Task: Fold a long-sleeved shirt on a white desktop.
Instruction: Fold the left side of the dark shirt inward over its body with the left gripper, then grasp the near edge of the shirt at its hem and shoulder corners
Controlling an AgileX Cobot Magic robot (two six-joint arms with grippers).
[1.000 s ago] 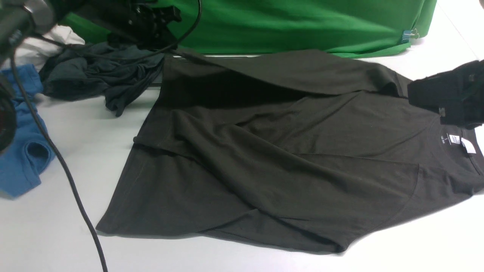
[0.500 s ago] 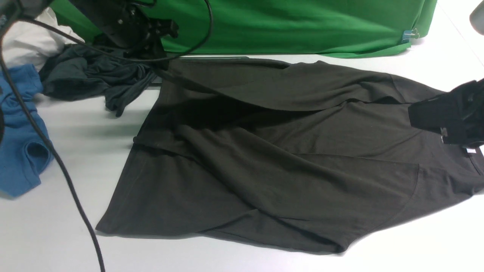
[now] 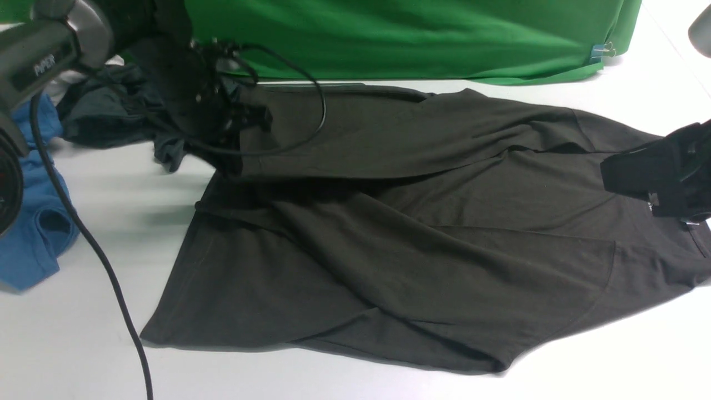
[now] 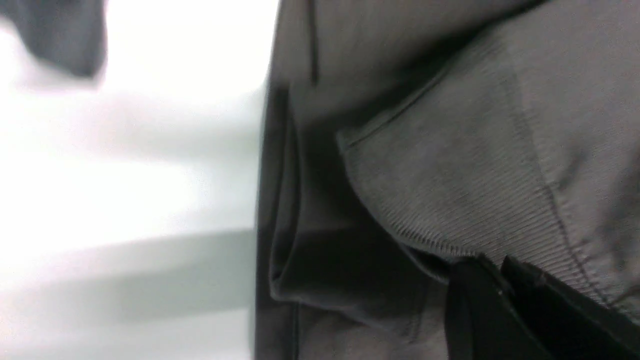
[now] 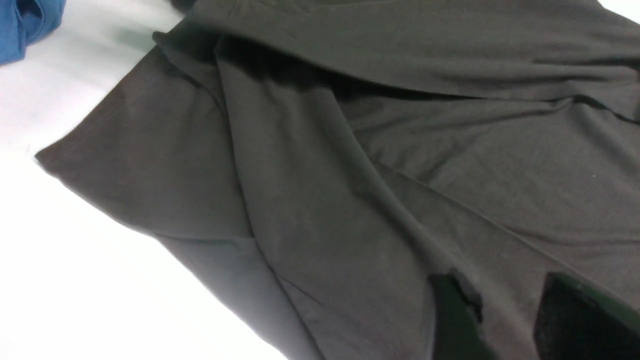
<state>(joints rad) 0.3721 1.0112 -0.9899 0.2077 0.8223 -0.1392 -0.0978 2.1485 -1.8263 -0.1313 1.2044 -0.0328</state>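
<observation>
Between the two hands, the long-sleeved shirt (image 3: 422,250) lies spread on the white desk (image 3: 83,344), its hem end toward the left hand (image 4: 496,264) and its neck end under the right hand (image 5: 505,300).

At the left hand, the two black fingers (image 4: 470,310) are pressed close together, clamped on a ribbed, stitched edge of the shirt. The left wrist view shows this best: the ribbed cloth rises from the fingertips. From that hand a long flap of the shirt's far side runs across toward the right hand and lies over the body. Its corner at the hand is lifted a little off the layer below, with a dark shadow under it. Nearer than the flap, a long fold of cloth crosses the body on a slant toward the shirt's near edge.

The right hand sits high over the shirt near the neckline. Its fingers are apart, with dark cloth showing in the gap. They do not touch the cloth.

On the left hand's outer side, just beside it, lies a crumpled bluish-grey garment (image 3: 105,119). Farther out that way lies a bright blue shirt (image 3: 33,239). Behind both hands hangs a green cloth (image 3: 416,39). A black cable (image 3: 111,289) runs from the left arm across the desk.
</observation>
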